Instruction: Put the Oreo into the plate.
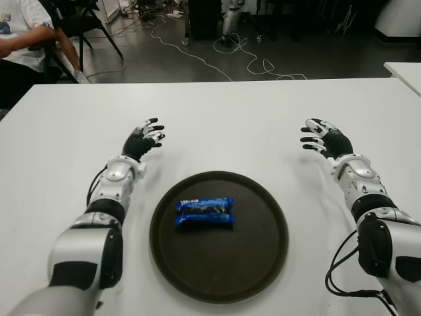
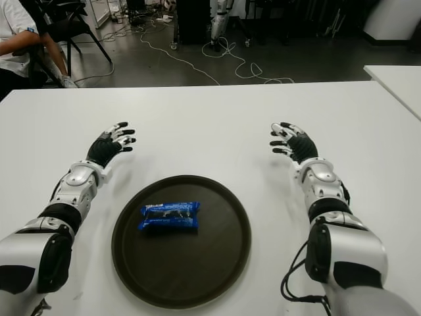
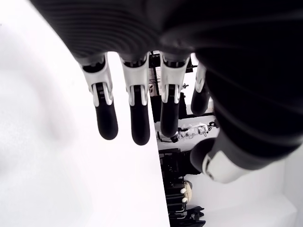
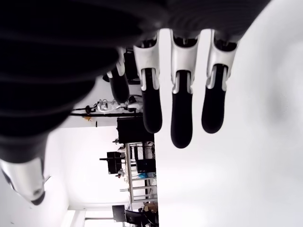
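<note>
A workshop floor strewn with cables runs behind a broad white table, and a seated person shows past the table's far left corner. Near the table's front edge, about midway along it, sits a round dark plate. The blue Oreo pack already lies inside the plate, a little toward its far left part, with its long axis running side to side across the robot's front. By the look of things the task is met, so no further carrying move seems called for. The left hand shows beyond the plate's far left rim and the right hand well off to the plate's far right; the left is clearly the nearer to the pack. Both hands have fingers spread and slack, holding nothing, as each wrist view confirms.
</note>
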Motion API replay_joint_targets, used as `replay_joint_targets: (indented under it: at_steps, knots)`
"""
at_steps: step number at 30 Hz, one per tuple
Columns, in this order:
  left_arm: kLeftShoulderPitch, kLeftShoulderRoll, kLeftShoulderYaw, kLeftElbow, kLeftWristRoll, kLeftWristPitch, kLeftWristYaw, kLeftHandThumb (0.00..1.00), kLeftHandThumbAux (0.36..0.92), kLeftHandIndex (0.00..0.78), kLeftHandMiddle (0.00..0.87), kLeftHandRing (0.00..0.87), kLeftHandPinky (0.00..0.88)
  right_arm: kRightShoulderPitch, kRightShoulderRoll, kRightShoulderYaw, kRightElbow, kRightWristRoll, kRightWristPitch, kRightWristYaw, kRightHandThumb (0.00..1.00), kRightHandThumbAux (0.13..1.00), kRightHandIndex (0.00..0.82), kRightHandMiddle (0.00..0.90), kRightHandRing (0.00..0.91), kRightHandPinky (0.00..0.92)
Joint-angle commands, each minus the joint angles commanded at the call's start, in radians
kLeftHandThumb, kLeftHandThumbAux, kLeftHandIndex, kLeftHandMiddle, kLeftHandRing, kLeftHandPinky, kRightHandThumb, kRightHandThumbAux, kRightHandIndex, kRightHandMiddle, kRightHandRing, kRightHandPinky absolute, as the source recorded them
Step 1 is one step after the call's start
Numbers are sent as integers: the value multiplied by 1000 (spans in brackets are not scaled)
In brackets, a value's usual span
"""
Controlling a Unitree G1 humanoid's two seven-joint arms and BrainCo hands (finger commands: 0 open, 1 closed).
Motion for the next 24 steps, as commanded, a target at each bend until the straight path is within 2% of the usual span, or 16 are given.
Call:
replay_joint_targets:
  at_steps: [8,24]
  knots:
    - [-1,2,-1,0,1,1,1,38,701,131,215,228,249,-1,-2,7,1,-8,4,1,27,590,200,360,422,444]
    - [-1,3,0,-1,0,4,0,34,680,131,215,223,242,0,-5,31,1,-29,-4,-7,9,602,197,355,417,451]
